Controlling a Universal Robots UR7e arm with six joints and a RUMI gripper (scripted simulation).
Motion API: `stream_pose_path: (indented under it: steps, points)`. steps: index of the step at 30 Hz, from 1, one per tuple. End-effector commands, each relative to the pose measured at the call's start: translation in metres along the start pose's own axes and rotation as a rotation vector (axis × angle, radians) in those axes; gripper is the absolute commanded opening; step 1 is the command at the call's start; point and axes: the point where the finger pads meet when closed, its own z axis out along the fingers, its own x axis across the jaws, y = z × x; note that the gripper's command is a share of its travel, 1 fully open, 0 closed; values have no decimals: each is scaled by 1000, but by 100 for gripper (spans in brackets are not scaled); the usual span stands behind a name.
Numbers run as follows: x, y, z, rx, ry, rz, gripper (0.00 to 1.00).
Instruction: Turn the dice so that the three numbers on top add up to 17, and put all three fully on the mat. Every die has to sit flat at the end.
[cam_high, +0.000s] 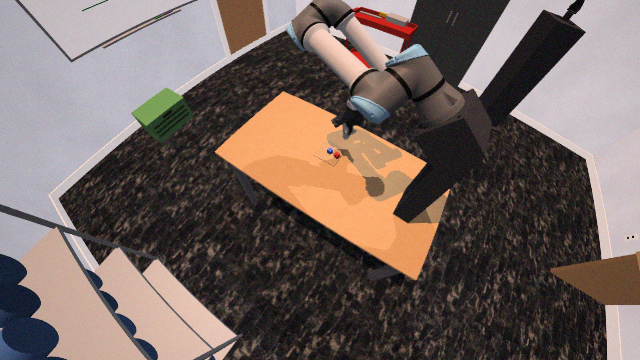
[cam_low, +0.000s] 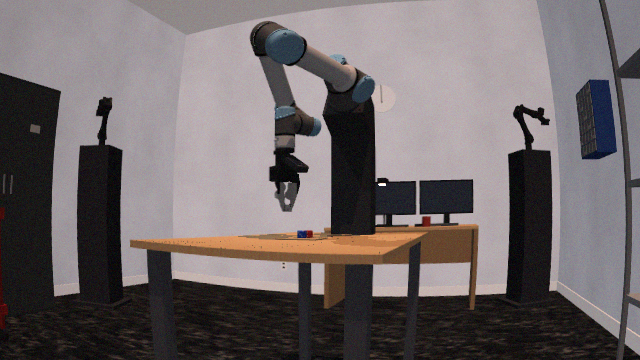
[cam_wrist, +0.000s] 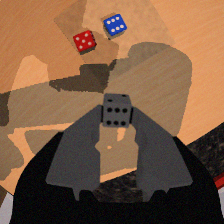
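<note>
My gripper (cam_wrist: 115, 107) is shut on a grey die (cam_wrist: 117, 109) and holds it well above the table; the face toward the wrist camera shows six pips. In the exterior view the gripper (cam_low: 287, 202) hangs above the table, left of the other dice. A red die (cam_wrist: 84, 41) showing five and a blue die (cam_wrist: 115, 25) showing six lie side by side on the small tan mat (cam_wrist: 82, 25). In the top view the red die (cam_high: 337, 154) and blue die (cam_high: 330, 150) sit on the mat (cam_high: 330, 157), with the gripper (cam_high: 346, 131) above and behind them.
The orange table (cam_high: 325, 180) carries the arm's dark pedestal (cam_high: 445, 160) at its right side. A green crate (cam_high: 163, 114) stands on the floor to the left. A second desk with monitors (cam_low: 424, 197) stands behind the table.
</note>
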Motion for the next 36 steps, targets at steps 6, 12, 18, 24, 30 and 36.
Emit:
stream_pose_path:
  steps: [6, 12, 18, 24, 30, 36]
  points:
    - [13, -33, 0, -10, 2, 329, 6]
    - [19, -53, -1, -9, 5, 513, 6]
    - [24, -67, -2, -7, 7, 650, 6]
    - [30, -86, -6, -3, 10, 825, 6]
    - [33, -97, -8, 1, 12, 934, 6]
    - [35, -105, -10, 4, 13, 1006, 6]
